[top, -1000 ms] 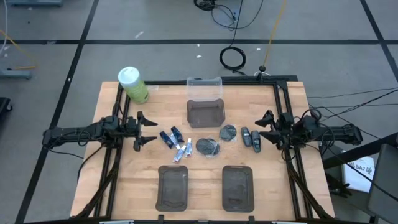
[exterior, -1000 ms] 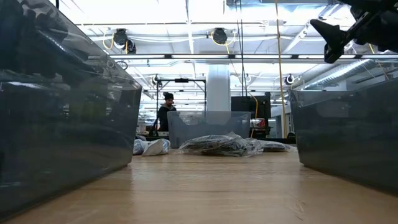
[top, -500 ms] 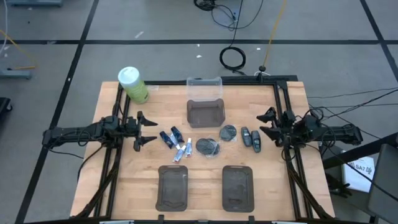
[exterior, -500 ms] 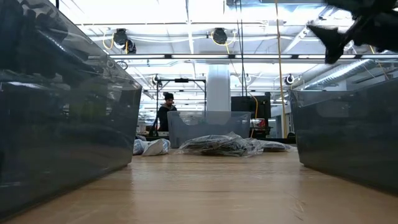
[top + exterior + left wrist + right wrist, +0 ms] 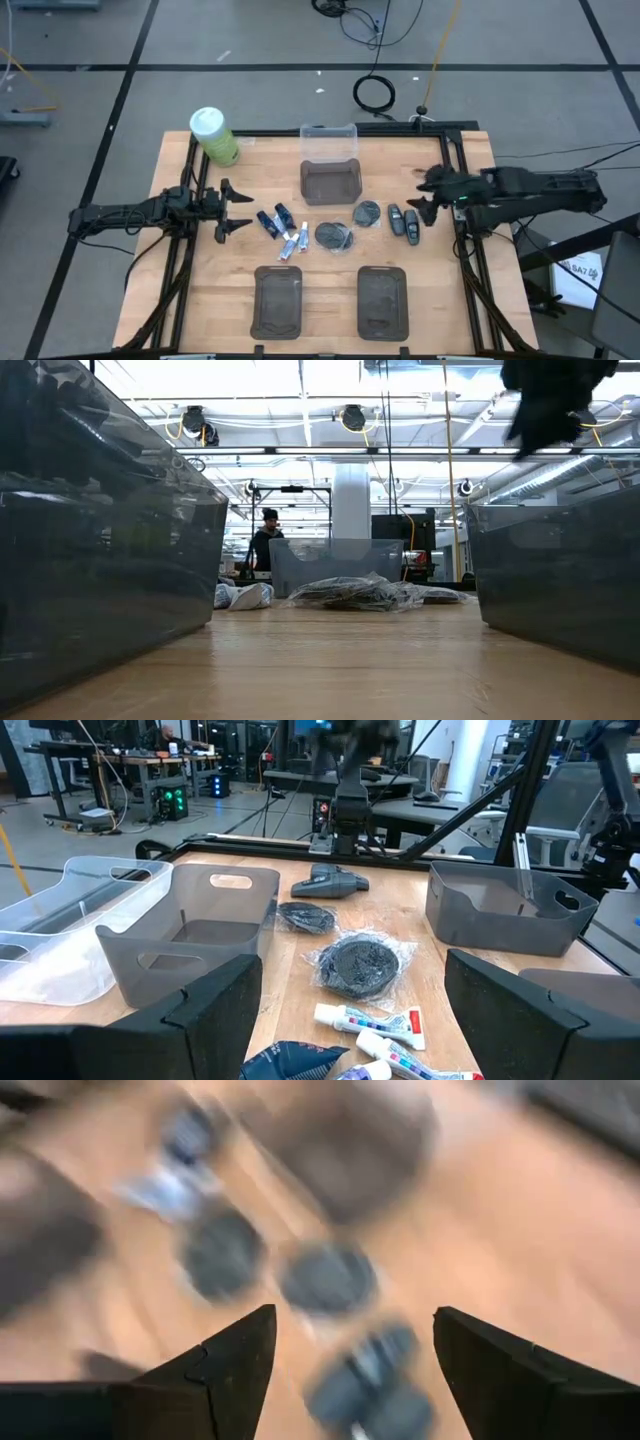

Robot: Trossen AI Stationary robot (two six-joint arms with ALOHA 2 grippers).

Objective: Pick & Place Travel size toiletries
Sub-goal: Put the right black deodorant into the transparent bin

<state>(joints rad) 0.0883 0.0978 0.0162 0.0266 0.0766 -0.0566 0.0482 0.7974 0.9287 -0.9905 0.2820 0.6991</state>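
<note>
The travel size toiletries lie loose on the middle of the wooden table. They are dark blue mini tubes [image 5: 270,220], white-and-pale-blue tubes [image 5: 295,241], two round grey pots [image 5: 333,235] [image 5: 368,212] and two small dark bottles [image 5: 402,222]. My left gripper [image 5: 238,206] stands open and level, left of the tubes. In its wrist view the pot [image 5: 360,963] lies ahead. My right gripper [image 5: 420,194] hangs open above the table, slanting down over the dark bottles [image 5: 372,1378], clear of them.
Three dark grey trays stand on the table: one behind the toiletries [image 5: 332,180] and two at the near edge [image 5: 278,300] [image 5: 383,298]. A clear tray [image 5: 328,132] sits at the far edge, and a big green bottle [image 5: 213,135] at the far left. A person stands far off in the room [image 5: 266,540].
My right gripper has sunk from its level rest at the table's right side. It has tipped to point slanting down toward the dark bottles, moving fast at the end, and has stayed open. The toiletries have not moved.
</note>
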